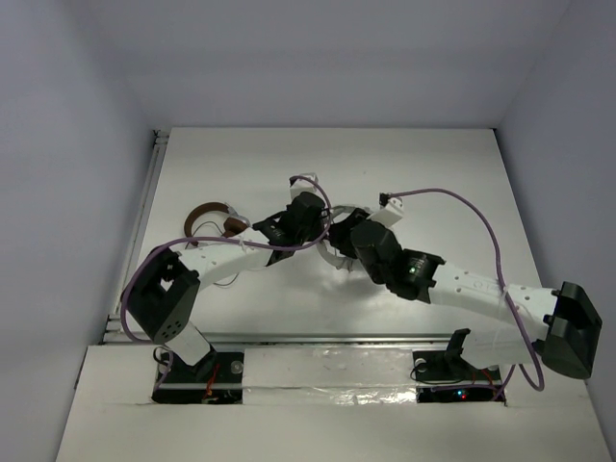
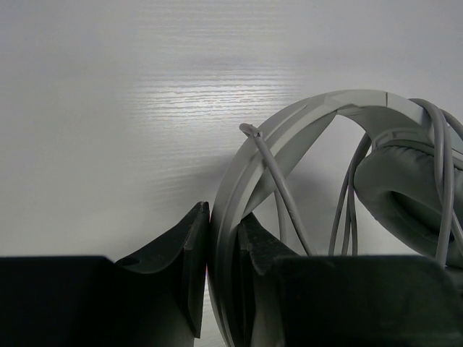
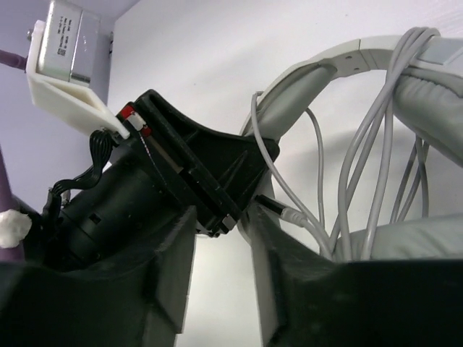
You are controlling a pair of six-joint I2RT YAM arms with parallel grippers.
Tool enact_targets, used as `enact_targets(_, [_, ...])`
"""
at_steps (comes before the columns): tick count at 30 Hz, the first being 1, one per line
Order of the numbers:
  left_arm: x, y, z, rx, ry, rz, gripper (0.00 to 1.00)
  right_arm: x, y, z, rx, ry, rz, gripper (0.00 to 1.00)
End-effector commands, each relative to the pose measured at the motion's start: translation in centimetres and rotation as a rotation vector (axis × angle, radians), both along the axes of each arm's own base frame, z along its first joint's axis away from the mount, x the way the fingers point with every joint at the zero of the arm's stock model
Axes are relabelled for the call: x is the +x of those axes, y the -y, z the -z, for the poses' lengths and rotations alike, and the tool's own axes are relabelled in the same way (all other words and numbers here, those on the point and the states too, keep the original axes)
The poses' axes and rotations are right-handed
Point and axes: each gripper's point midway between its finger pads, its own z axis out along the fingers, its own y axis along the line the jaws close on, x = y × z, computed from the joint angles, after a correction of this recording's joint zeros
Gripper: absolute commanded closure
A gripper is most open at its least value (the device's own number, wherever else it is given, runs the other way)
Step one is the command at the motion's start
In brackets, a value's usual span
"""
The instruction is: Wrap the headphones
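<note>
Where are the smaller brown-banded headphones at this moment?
Top view: the brown-banded headphones lie on the table, left of centre, just beyond the left forearm.

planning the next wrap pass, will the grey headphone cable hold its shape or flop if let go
Probably floppy: the cable hangs in loose, uneven loops over the headband, so it would likely sag or unwind. Its plug end isn't tucked in and may dangle. Light too, being so thin.
</note>
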Motion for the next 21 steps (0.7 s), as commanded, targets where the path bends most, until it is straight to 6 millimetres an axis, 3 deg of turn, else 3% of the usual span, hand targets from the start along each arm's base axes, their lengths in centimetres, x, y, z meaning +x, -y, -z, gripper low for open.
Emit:
enact_targets(1, [1.0,2.1,-5.8,-0.161,0.106,0.014,1.0,0.8,0.1,-3.1,0.06,0.061,0.012,0.61])
enact_targets(5, [1.0,1.6,-6.3,-0.149,0.128,0.012,1.0,0.8,0.3,-3.5,0.061,0.064,0.0,0.75])
enact_targets(8, [0.9,1.2,-6.2,-0.122,0.138,0.02,1.0,0.1,1.5,-6.4,0.081,0.125,-0.012,0.89])
enact_targets(10, [0.7,0.9,-5.8,-0.107,0.134,0.027,1.0,-0.6,3.9,-8.9,0.058,0.182,0.008,0.99])
enact_targets(14, [0.8,1.1,-5.2,-0.094,0.136,0.038,1.0,-2.1,8.9,-11.6,0.021,0.241,0.089,1.0])
enact_targets(16, [1.4,1.8,-4.8,-0.077,0.134,0.052,1.0,-2.7,11.2,-10.8,-0.017,0.235,0.133,1.0])
enact_targets(17, [1.7,2.0,-4.7,-0.074,0.135,0.054,1.0,-3.3,12.4,-11.5,0.003,0.251,0.148,0.99])
enact_targets(21, [3.6,2.7,-3.9,-0.059,0.15,0.033,1.0,-4.8,15.5,-9.9,-0.032,0.23,0.18,0.97])
